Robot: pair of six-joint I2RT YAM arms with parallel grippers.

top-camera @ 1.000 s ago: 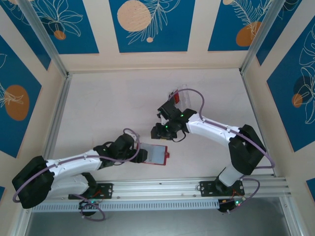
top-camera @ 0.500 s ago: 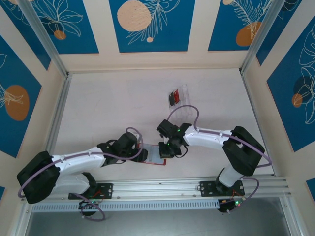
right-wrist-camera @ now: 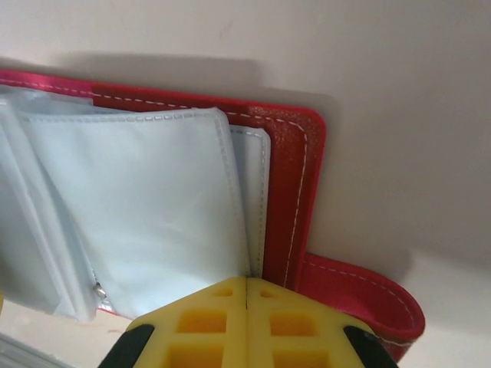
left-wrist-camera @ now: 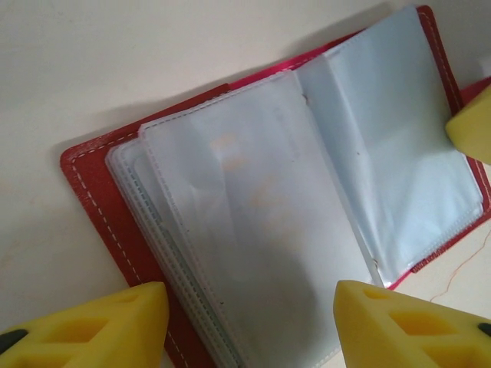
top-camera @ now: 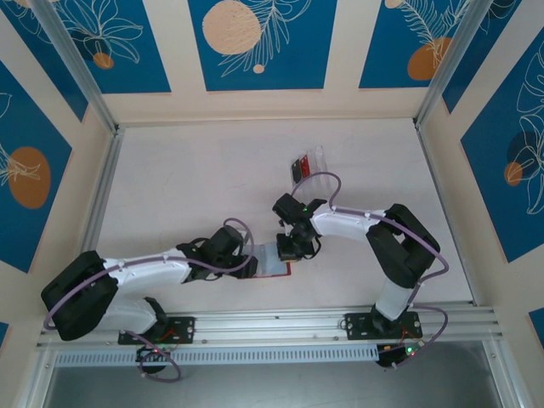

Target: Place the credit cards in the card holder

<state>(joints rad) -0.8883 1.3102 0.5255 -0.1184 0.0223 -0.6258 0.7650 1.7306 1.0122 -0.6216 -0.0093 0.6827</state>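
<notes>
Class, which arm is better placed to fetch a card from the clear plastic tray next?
Right, probably. The right pincer, shut, sits at the tab edge of the open red leather-like wallet, nearer the clear plastic tray; the left pincer stands open over the wallet, farther away.

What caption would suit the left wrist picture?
Open red card holder on the table, clear sleeves fanned, framed by the left gripper and its spread yellow fingers.

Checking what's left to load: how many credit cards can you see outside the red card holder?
2 credit cards, side by side in the clear tray at the back of the workspace; they look tiny, so more may be hidden.
</notes>
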